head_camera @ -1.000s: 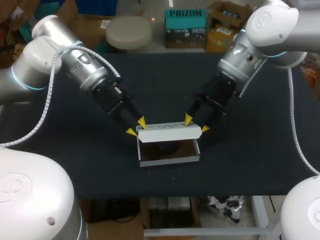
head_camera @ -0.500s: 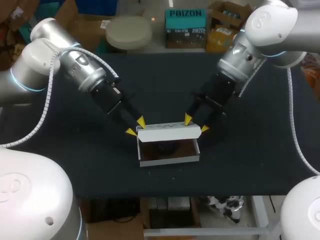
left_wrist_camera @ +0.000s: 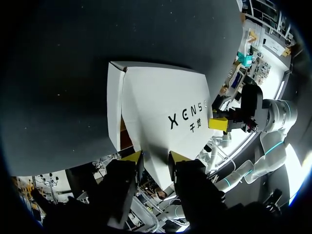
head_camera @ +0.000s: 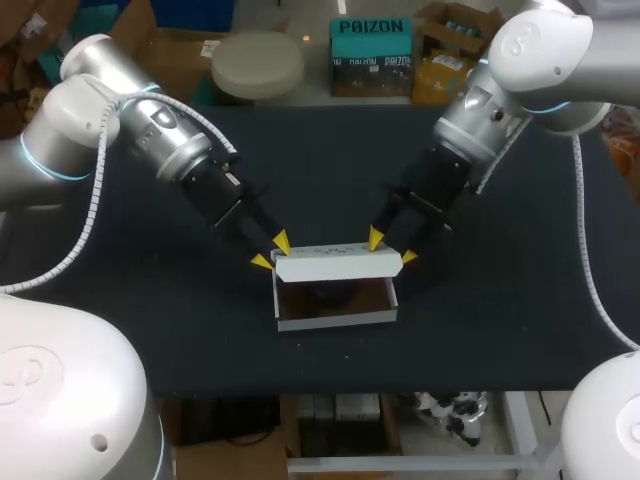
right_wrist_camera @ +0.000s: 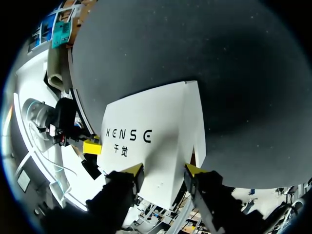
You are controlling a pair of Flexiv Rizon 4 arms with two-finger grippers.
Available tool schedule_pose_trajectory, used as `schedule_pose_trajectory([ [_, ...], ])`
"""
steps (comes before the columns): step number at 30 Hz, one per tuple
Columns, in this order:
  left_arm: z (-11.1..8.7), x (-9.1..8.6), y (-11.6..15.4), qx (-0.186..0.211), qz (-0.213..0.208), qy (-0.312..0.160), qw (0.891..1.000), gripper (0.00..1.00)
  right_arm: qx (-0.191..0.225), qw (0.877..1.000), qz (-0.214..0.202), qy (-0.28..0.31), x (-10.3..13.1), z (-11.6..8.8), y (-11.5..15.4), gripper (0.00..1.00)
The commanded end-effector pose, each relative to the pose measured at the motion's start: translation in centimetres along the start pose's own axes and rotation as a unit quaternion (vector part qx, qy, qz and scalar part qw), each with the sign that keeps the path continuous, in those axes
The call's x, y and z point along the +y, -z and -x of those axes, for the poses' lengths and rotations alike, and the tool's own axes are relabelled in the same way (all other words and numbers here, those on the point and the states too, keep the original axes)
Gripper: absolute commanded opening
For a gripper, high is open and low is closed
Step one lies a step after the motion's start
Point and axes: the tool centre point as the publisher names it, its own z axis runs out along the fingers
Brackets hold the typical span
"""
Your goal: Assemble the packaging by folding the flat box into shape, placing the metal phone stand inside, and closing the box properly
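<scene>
On the bench, lid-closing stage: both arms hold the box lid up.

Mid-bench (head_camera: 500, 330), the white box (head_camera: 338, 319) sits already folded into shape. Its lid (head_camera: 338, 264) is raised along the far edge over a brown interior, where a dark shape is probably the metal phone stand (head_camera: 328, 294), though it is too shadowed to be sure. The left fingers (head_camera: 283, 241) straddle the lid's left end and the right fingers (head_camera: 377, 238) straddle its right end, and both pairs are part open. The step in hand looks like closing. Next, both ends should swing forward and down together, kept level so the front flap tucks inside the near wall.
</scene>
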Motion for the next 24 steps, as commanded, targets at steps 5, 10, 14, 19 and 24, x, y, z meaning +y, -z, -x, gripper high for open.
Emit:
schedule_pose_trajectory([
  [5,-0.33,-0.3,0.04,-0.001,0.005,0.001,1.0,0.34,-0.001,1.0,-0.003,0.0,0.31,-0.32,0.07,0.57],
  [10,-0.31,-0.33,0.04,0.001,0.006,0.002,1.0,0.34,-0.001,1.0,-0.003,0.0,0.34,-0.36,0.14,0.58],
  [14,-0.33,-0.35,0.07,0.001,0.007,0.002,1.0,0.34,-0.001,1.0,-0.002,-0.001,0.37,-0.41,0.21,0.57],
  [19,-0.32,-0.35,0.12,0.003,0.008,0.002,1.0,0.34,-0.001,1.0,-0.001,-0.001,0.36,-0.44,0.24,0.58],
  [24,-0.33,-0.29,0.18,0.003,0.009,0.001,1.0,0.35,0.0,1.0,-0.001,-0.001,0.31,-0.5,0.29,0.6],
])
